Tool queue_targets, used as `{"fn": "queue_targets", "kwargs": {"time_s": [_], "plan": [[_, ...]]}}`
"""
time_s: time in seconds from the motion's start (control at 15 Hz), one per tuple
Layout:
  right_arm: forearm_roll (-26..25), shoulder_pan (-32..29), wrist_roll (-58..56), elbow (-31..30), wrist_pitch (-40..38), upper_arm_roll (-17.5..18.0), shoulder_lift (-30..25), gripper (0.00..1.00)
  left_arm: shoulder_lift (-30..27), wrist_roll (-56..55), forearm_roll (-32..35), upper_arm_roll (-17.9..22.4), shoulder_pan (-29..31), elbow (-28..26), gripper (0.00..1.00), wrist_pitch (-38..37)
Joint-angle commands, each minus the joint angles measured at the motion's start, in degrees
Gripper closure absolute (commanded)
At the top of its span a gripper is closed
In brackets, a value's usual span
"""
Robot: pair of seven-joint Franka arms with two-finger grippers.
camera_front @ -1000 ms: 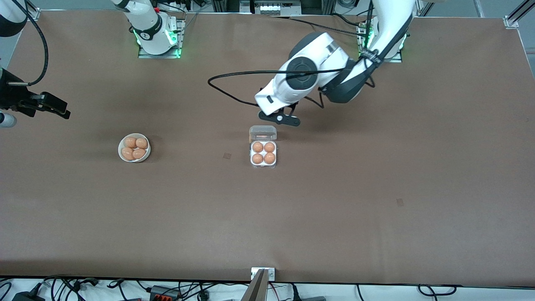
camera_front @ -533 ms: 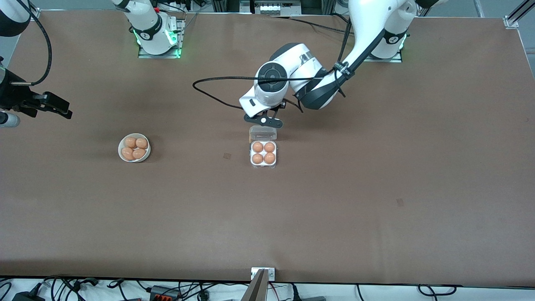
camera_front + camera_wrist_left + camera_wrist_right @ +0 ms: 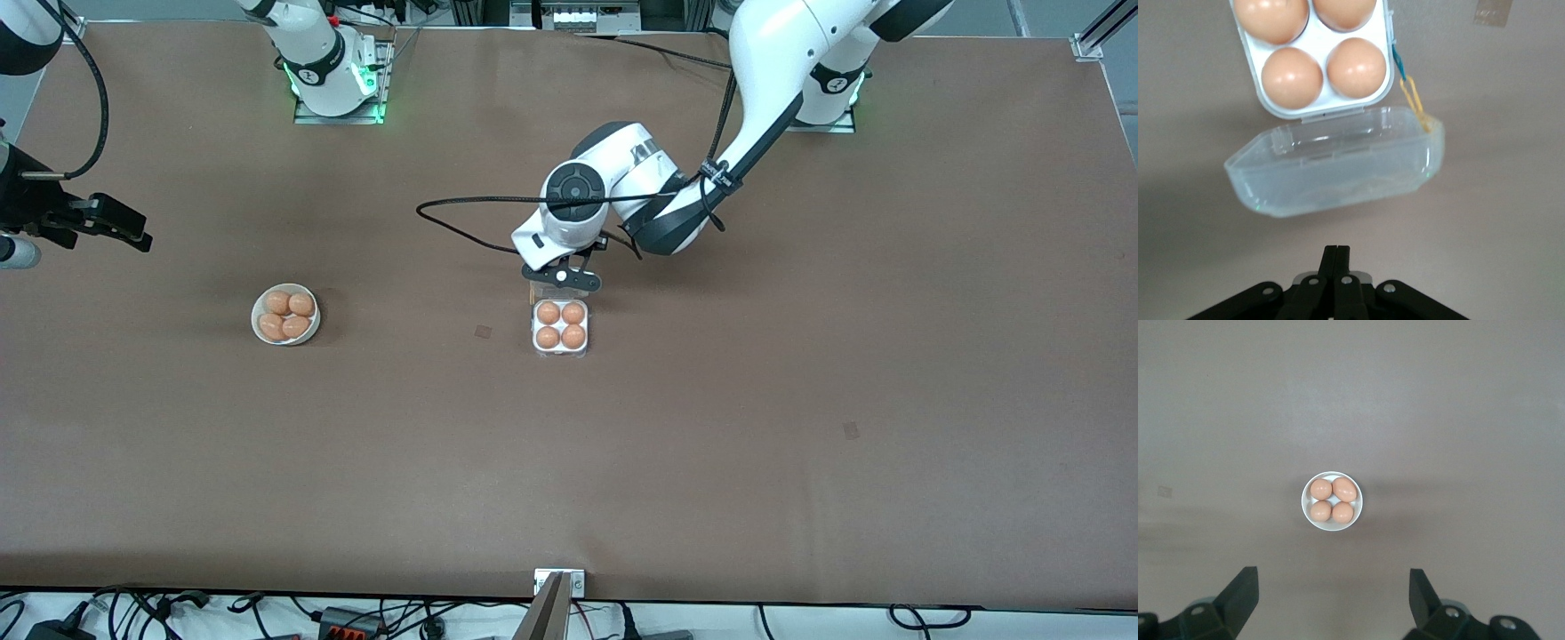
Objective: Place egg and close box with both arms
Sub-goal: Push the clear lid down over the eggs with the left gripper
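Observation:
The box stands mid-table with its whitish tray holding four brown eggs. Its clear lid is hinged open and stands up on the side toward the robots' bases. The tray and eggs also show in the left wrist view. My left gripper is shut and empty, right over the open lid. In its own view the shut gripper points at the lid's outer face with a small gap. My right gripper is open and empty, up in the air at the right arm's end of the table.
A round white bowl with four brown eggs sits toward the right arm's end; it also shows in the right wrist view. A black cable loops from the left arm above the table. A small yellow and teal tie hangs beside the box.
My left arm has come down, bringing its shut gripper over the open lid. The right arm has barely moved.

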Motion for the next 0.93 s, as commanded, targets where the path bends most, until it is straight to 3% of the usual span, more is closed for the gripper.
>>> {"fn": "queue_targets", "kwargs": {"time_s": [0.0,0.33,0.6,0.87], "plan": [[-0.9,0.8,-0.9,-0.5,-2.0,-0.4,-1.8,0.00,3.0,0.2,1.2,1.1,-1.1,4.4,1.00,-0.1],[-0.8,0.8,-0.9,-0.8,-2.5,-0.3,-2.2,0.00,6.1,1.0,4.0,1.2,-0.8,8.4,1.00,0.2],[-0.2,0.8,-0.3,-0.9,-1.6,-0.4,-2.2,0.00,8.7,1.8,4.0,2.5,-0.9,14.9,1.00,0.2],[-0.4,0.7,-0.2,-0.2,-1.5,-0.4,-1.8,0.00,8.4,1.9,4.0,2.7,-0.5,16.2,1.00,0.2]]}}
